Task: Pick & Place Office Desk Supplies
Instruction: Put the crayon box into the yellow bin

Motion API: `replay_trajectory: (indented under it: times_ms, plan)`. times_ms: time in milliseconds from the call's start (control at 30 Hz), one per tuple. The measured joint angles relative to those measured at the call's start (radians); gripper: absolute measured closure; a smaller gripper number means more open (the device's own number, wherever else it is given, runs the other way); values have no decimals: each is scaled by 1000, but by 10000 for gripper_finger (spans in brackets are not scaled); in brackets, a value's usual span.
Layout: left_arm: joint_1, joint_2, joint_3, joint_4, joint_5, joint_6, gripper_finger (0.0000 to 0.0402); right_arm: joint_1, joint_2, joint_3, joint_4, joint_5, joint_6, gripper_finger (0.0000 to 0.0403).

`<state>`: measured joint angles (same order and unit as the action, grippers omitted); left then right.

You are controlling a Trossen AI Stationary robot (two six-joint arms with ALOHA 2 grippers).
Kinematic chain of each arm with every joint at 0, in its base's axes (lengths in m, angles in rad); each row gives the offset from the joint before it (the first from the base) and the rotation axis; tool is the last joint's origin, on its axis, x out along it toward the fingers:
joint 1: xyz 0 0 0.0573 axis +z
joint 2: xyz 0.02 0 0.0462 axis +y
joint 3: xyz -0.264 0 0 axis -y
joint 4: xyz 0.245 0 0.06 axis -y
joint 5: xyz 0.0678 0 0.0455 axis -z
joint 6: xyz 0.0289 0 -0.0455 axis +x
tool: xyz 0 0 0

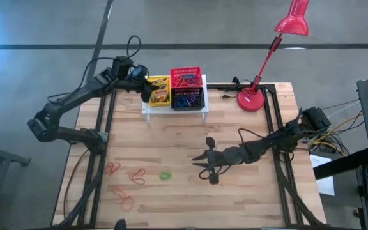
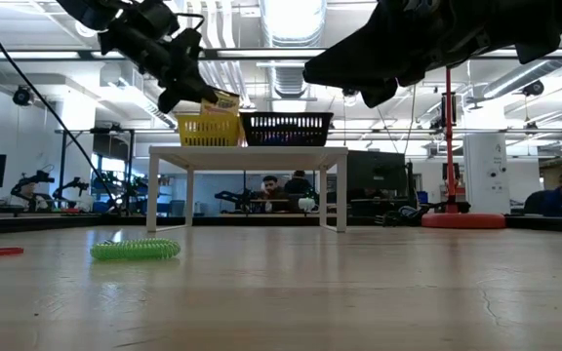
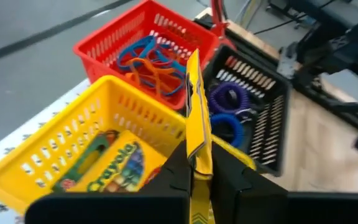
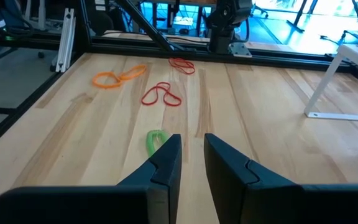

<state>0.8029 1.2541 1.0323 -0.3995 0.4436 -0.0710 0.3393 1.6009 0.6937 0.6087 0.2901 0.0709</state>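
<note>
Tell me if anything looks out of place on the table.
Yes: several thin coloured elastic loops and a green coiled loop lie loose on the wooden table, outside the mesh baskets on the white stand.

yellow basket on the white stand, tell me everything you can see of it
The yellow basket is a small rectangular bin of glossy plastic with slotted mesh walls. It sits upright on the white stand, side by side with the red basket. A crayon box lies flat inside it. The left gripper hangs over its rim, shut on a second crayon box held on edge, not yet released.
</note>
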Motion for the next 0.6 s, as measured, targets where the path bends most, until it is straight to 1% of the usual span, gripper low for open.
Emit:
replay_trajectory:
  times_ms: [67,167,267,467,600]
  plan:
    - [0,-4,13,-11,24,-16,374,0,0,0,-2,0,0,338]
    - [0,-7,32,-42,48,-31,360,0,0,0,-2,0,1,342]
    - [0,-7,36,-81,49,-25,356,0,0,0,-2,-1,5,345]
    - [2,-2,9,-72,28,-6,359,0,0,0,-2,-1,5,346]
    - [4,-2,-8,-67,17,30,354,0,0,0,-2,-1,6,342]
